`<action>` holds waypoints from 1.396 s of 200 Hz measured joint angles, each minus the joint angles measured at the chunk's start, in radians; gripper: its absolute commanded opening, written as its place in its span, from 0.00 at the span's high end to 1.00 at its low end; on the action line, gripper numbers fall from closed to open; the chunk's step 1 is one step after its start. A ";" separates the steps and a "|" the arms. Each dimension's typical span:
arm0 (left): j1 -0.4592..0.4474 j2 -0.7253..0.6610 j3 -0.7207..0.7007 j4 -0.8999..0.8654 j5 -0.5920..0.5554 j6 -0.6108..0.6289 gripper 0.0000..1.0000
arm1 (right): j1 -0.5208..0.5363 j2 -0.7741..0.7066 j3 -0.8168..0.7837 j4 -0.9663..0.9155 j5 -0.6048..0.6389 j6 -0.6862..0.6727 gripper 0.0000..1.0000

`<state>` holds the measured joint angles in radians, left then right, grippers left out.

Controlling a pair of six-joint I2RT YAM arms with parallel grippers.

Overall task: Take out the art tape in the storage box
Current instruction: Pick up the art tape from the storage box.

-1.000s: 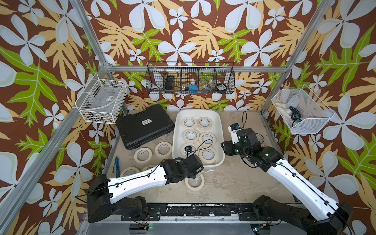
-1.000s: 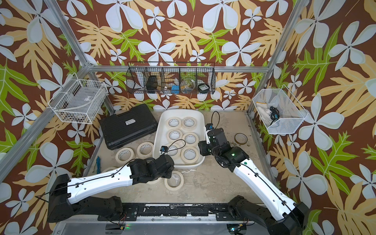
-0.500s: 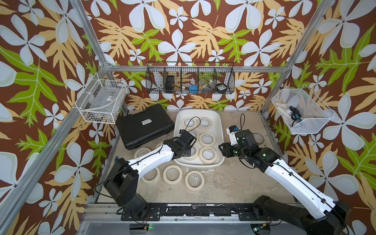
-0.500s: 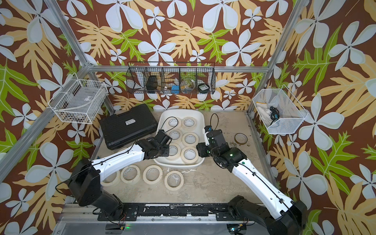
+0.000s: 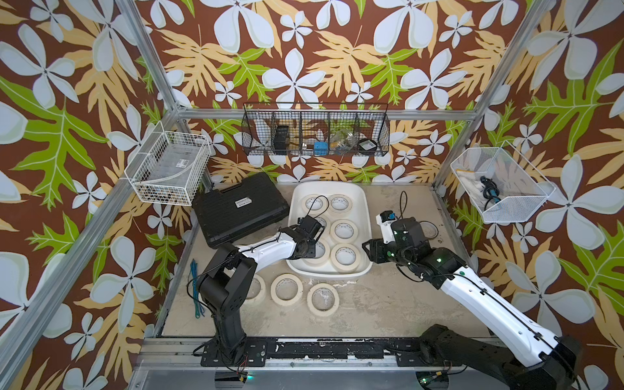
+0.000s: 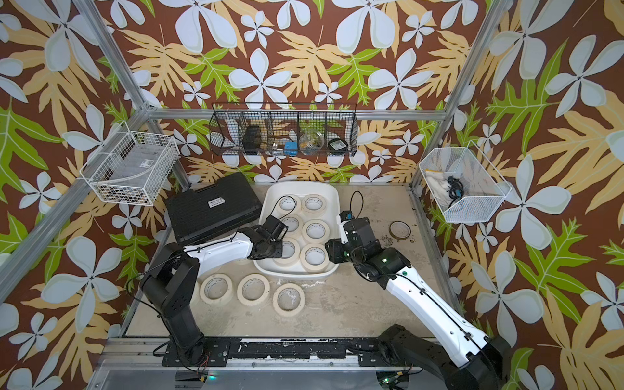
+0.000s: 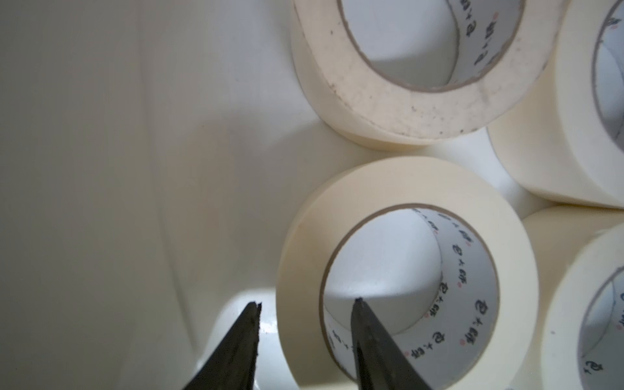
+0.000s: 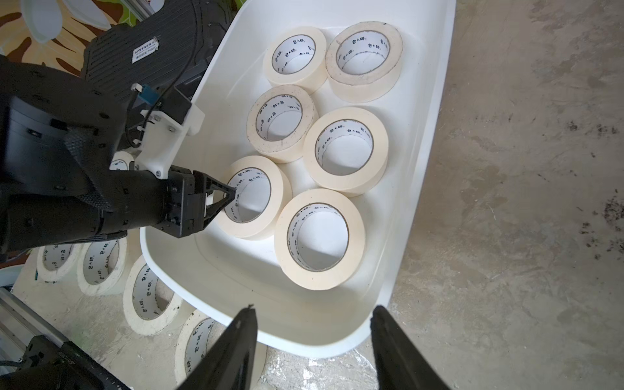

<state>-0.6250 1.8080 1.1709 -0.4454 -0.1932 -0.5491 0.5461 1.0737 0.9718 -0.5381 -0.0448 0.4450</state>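
Straddling the wall of an art tape roll (image 7: 398,182) in the storage box (image 8: 415,169) with the left gripper (image 7: 305,302): jaws apart, one finger inside the core, one outside, not pinching. Holding the right gripper (image 8: 314,309) spread, empty, at that box's near end. Small dark characters inside the cores; black case (image 5: 229,219) bearing a white label (image 8: 145,50), illegible.
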 measured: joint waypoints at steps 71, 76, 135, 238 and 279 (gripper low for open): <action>0.005 0.013 -0.011 0.043 0.010 0.000 0.85 | 0.000 0.007 -0.016 0.006 0.000 0.014 0.42; 0.005 0.011 -0.011 0.043 0.011 0.000 0.86 | 0.000 0.008 -0.016 0.008 -0.001 0.014 0.43; -0.006 -0.083 0.008 -0.018 -0.015 0.003 0.90 | 0.000 0.039 -0.014 0.015 -0.007 0.023 0.44; -0.195 -0.193 0.163 -0.239 -0.119 -0.051 0.89 | 0.087 0.281 0.170 0.073 -0.048 0.076 0.48; -0.227 -0.220 0.180 -0.263 -0.091 -0.075 0.89 | 0.129 0.363 0.209 0.070 0.001 0.074 0.48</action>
<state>-0.8524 1.5879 1.3514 -0.7082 -0.2840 -0.6243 0.6746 1.4364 1.1812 -0.4683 -0.0441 0.5190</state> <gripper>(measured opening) 0.232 0.522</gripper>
